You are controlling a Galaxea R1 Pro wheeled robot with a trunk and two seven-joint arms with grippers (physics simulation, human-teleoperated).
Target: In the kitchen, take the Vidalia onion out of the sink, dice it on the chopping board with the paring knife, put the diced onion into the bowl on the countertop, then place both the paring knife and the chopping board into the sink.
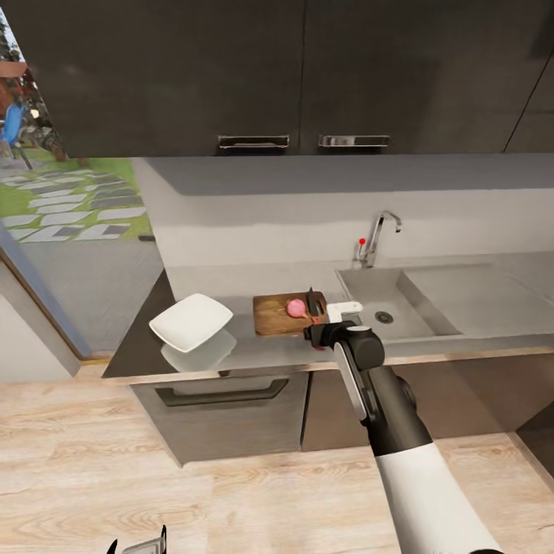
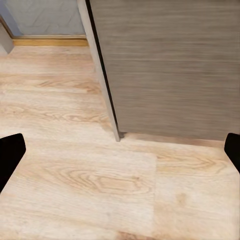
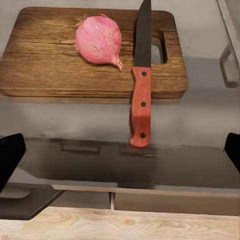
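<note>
Since the onion (image 3: 99,40) already lies whole on the chopping board (image 3: 60,65), the first step looks done, and the dicing is what remains. One onion, pink-skinned and uncut, rests toward the far middle of the board. One paring knife (image 3: 141,85) lies just to the right of it, its dark blade across the board beside the handle slot and its red handle jutting past the near edge over the countertop (image 3: 200,115). That overhang probably suits a grasp, since the handle sits free of the wood with room below it.

The right gripper (image 1: 322,332) hovers over the near edge of the counter, just short of the knife handle, and its two fingers (image 3: 10,155) stand wide apart with nothing between them. It seems poised to close on the handle next.

One white bowl (image 1: 191,321) waits on the counter left of the board, well apart from it and empty, likely so diced pieces can be moved a short way. One sink (image 1: 369,296) lies just right of the board, with one faucet (image 1: 377,235) behind it and a drainboard farther right.

The left gripper (image 1: 140,543) hangs low near the wooden floor (image 2: 100,165), its fingers likewise spread and empty, facing a cabinet front (image 2: 165,65). Two upper cabinet handles (image 1: 253,141) show above.
</note>
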